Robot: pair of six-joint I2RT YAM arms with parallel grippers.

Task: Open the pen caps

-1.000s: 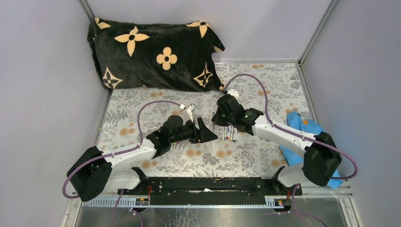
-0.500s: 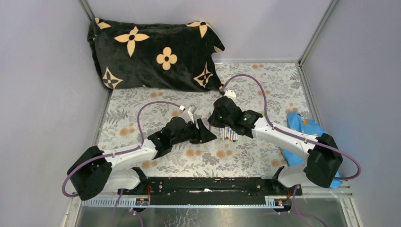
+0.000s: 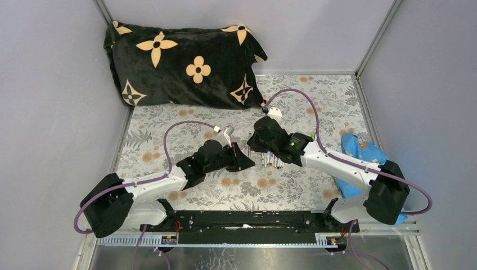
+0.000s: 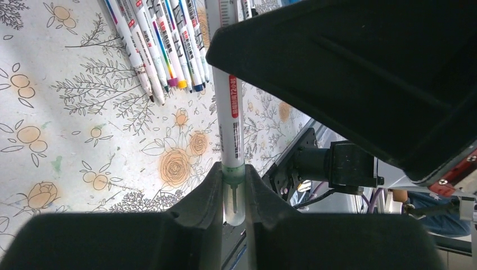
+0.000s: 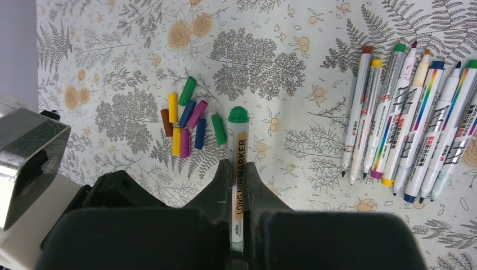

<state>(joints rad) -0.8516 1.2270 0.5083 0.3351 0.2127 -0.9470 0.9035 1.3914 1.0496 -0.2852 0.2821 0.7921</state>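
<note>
Step in hand: uncapping one pen (image 4: 232,124), held between both arms over the table (image 5: 281,34). The right tool (image 5: 237,169) is clenched on the barrel, with a solid green cap (image 5: 238,115) on the end beyond it. The left tool (image 4: 234,181) is clenched on the clear green cap (image 4: 234,198) at the opposite end, which looks seated. Next move, as judged: pull straight apart along the barrel without bending it, then drop the cap by the loose caps (image 5: 185,121), well apart from the row of pens (image 5: 405,124).
</note>
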